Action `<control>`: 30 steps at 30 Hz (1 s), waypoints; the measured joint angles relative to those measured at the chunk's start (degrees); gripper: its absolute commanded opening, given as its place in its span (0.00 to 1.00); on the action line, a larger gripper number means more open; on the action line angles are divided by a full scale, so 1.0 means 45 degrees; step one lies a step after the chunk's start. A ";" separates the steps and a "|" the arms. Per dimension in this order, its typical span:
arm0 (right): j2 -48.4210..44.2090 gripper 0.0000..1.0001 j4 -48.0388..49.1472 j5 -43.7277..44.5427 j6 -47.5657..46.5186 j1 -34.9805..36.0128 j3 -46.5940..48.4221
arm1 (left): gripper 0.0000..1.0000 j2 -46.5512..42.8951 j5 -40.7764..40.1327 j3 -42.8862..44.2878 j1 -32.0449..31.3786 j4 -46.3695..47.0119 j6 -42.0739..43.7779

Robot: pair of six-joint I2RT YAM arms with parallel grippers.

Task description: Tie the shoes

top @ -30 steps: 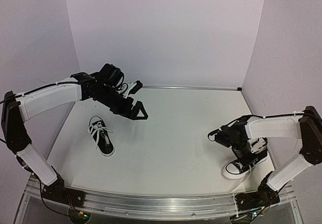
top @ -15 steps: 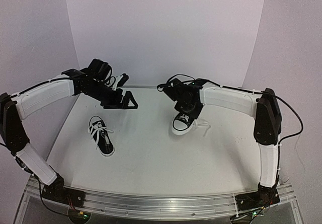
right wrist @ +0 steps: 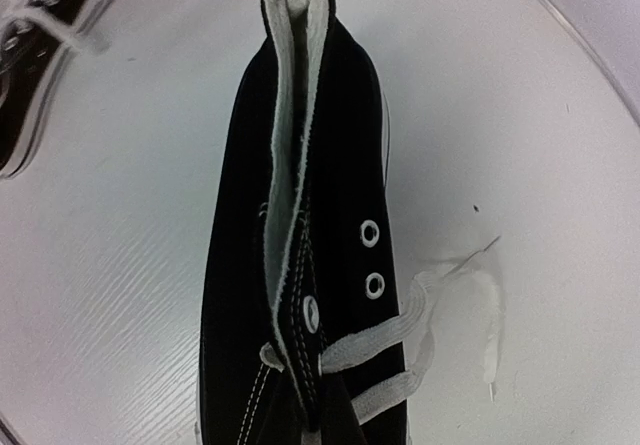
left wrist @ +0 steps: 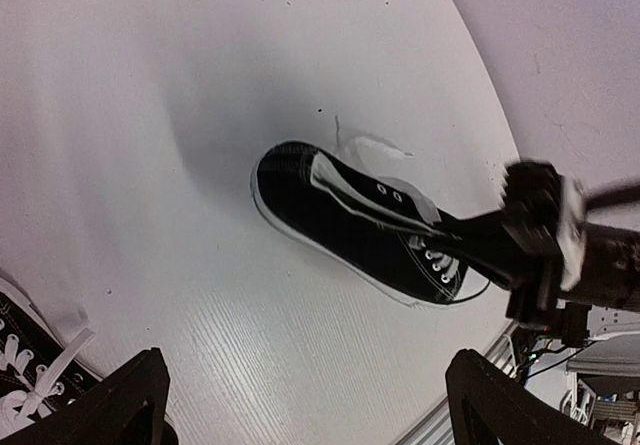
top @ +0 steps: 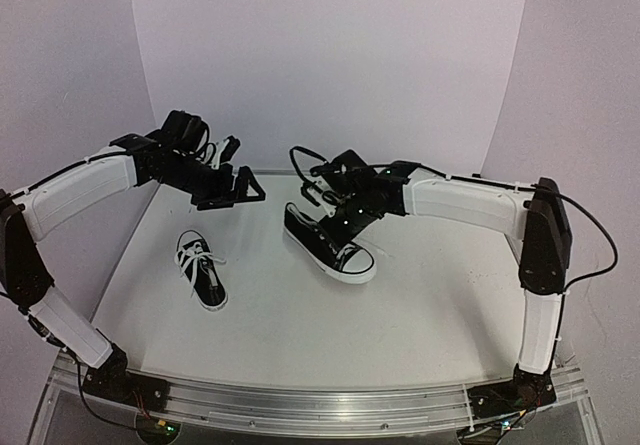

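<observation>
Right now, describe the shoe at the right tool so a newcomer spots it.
Start midway across the white table. The shoe there has the right tool clamped at its laces, toe toward the near right. Its twin sits alone, further left.

Soft even light, faint shadows, some motion blur, wrist views distorted

White tabletop (top: 420, 315) fills the view, matte, with a faint streaky grain that shows up close in the wrist views. Three plain walls box it in. The back wall (top: 330, 65) is a pale lilac-white, and the left wall (top: 60, 65) and right wall (top: 585, 95) angle in to meet it at the far corners. A thin metal strip (top: 400, 175) runs along the tabletop's far edge. At the near edge a ribbed aluminium rail (top: 320, 400) spans the width. The light is soft and even, with only diffuse shadows on the surface.
</observation>
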 measured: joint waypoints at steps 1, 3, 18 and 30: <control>-0.0189 0.72 -0.0003 -0.0084 -0.0620 0.0140 0.0065 | 1.00 0.0003 0.0005 -0.0008 0.0011 0.0046 -0.0089; -0.0464 0.97 0.0042 0.0321 -0.1163 0.0345 0.0326 | 1.00 0.0067 0.0046 0.0003 0.0021 0.0143 -0.0157; -0.3491 0.95 0.2230 -0.1942 0.3590 -0.1522 -0.3753 | 1.00 0.1569 0.0540 0.0204 0.0021 0.0143 0.0323; -0.0108 0.86 0.3826 -0.7308 0.5032 -0.1982 -0.5148 | 1.00 0.1106 0.1371 -0.3249 0.0002 0.0601 -0.0050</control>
